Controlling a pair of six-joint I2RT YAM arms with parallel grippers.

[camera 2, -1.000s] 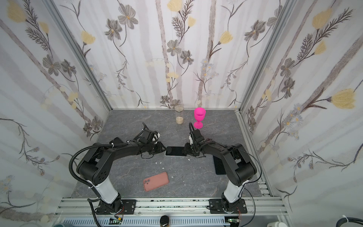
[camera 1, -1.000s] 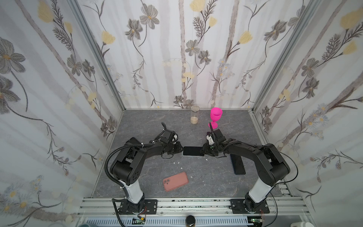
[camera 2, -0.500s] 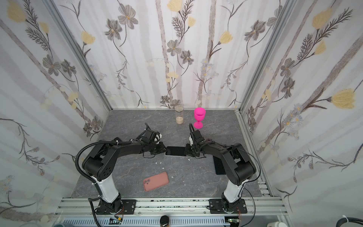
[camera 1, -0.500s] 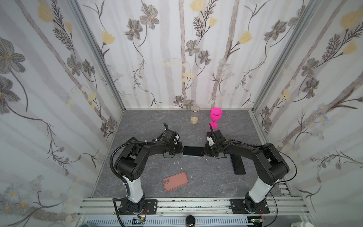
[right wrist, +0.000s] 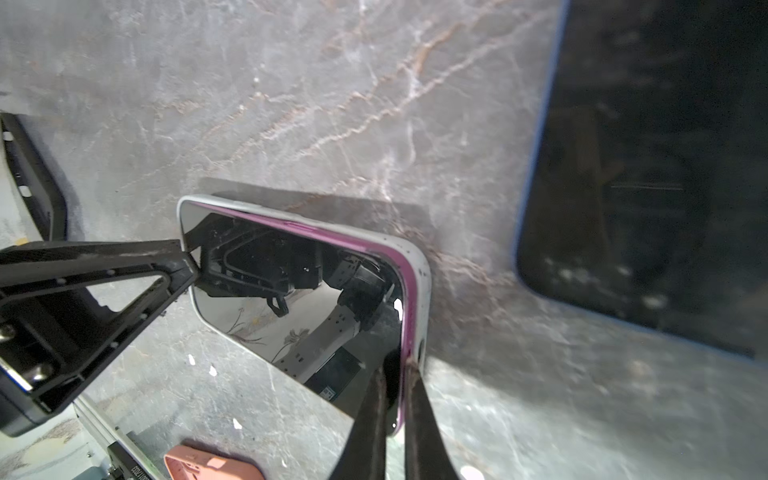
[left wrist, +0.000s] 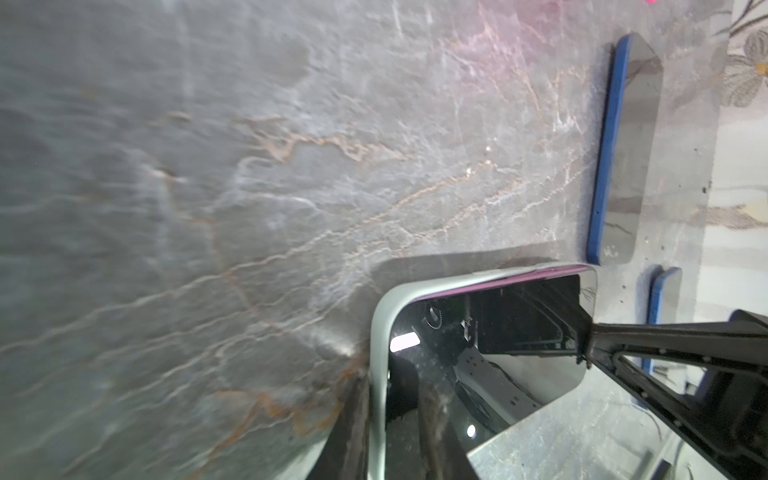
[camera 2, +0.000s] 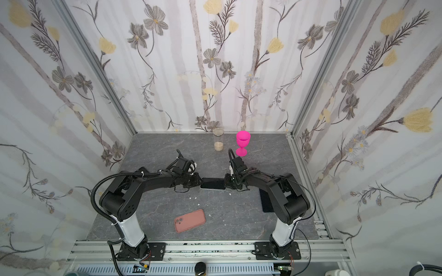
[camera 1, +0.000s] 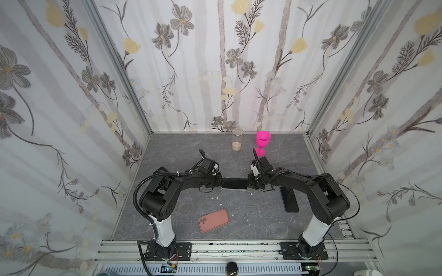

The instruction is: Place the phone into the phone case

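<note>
Where the two hands meet in the middle of the table [camera 1: 181, 153], the right hand [camera 1: 249, 183] is pinched tight on one end of the phone [camera 1: 234, 183], and the left hand [camera 1: 218, 182] is nearly closed on the other end. The pale phone case [right wrist: 423, 291] wraps around the phone's purple edge. A dark phone [camera 1: 289, 199] with a blue edge lies near, on the right side of the table.

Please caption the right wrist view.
Right gripper and left gripper pinch opposite ends of the phone in its pale case.
</note>
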